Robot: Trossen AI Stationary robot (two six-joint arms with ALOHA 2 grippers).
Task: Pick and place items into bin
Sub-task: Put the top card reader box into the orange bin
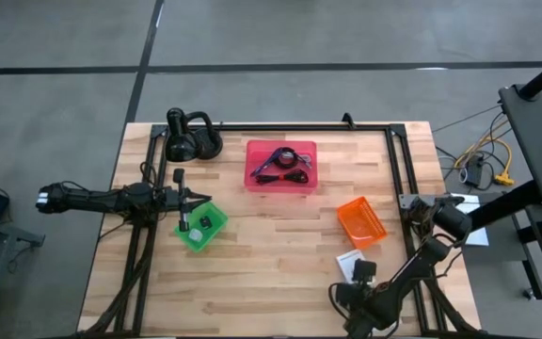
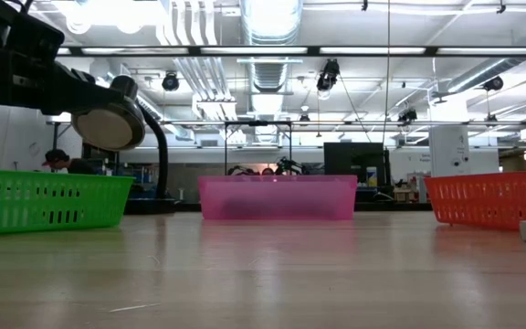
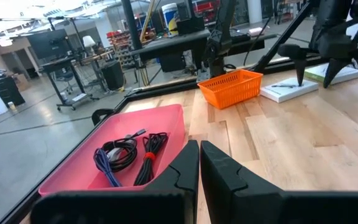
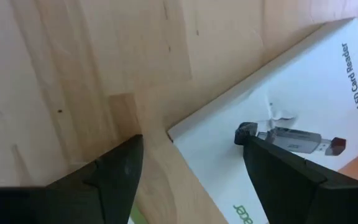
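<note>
At the near edge of the table the right gripper (image 1: 361, 273) hung low over a flat white packet (image 4: 291, 118), its fingers spread wide with nothing between them; the packet's face showed a printed card reader. The packet lay on bare wood just near of the orange bin (image 1: 360, 222). Across the table the left gripper (image 1: 194, 201) was poised above the green bin (image 1: 201, 226), its two fingers (image 3: 185, 168) pressed together and holding nothing. A small white piece and a dark one lay in that green bin. Farther back, the pink bin (image 1: 281, 166) held the black coiled cable (image 3: 122, 153) and the purple cable (image 3: 107, 171) side by side.
</note>
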